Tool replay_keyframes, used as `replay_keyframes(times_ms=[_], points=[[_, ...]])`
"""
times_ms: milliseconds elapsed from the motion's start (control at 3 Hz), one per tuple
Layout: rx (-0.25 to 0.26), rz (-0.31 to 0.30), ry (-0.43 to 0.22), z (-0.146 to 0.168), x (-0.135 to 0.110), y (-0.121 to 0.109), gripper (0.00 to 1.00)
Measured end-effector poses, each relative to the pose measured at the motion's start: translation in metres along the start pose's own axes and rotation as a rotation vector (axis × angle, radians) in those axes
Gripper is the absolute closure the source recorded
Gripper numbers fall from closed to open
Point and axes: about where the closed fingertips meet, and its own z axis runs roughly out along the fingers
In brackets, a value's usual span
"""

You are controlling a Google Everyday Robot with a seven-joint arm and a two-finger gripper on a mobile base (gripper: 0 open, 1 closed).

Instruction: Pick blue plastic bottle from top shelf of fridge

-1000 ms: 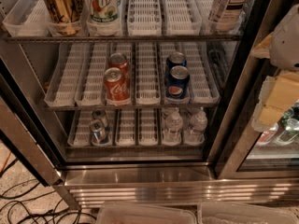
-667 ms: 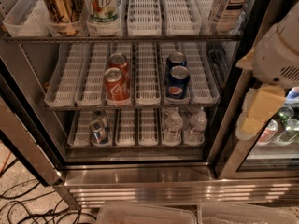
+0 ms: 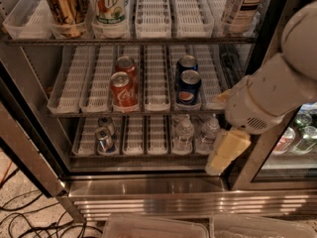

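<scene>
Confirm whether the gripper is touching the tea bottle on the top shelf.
Apart. The camera view shows the gripper low, level with the bottom rack, and the tea bottle on the top shelf, two racks higher.

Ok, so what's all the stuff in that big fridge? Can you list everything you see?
Clear plastic bottle of brown tea: one, white-and-dark label, top shelf, far right.
Green-and-white 7UP bottle: one, top shelf, left.
Gold-brown can: one, top shelf, far left.
Red cola cans: two, middle shelf, one behind the other.
Blue cola cans: two, middle shelf, right of the red ones.
Silver cans: two, bottom shelf, left.
Small clear water bottles: two, bottom shelf, right.
Stainless-steel fridge: one, silver, holds all three shelves.
Black cables: several, floor, bottom left.
White robot arm: one, right side.
Pale yellow gripper: one, low by the fridge's bottom right corner, far below the tea bottle.
</scene>
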Motion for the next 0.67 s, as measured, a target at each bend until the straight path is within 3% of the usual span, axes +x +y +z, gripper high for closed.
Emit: replay_keyframes(times_ms=[667], points=[[0.005, 0.031, -0.275, 0.077, -0.034, 0.051, 0.0]])
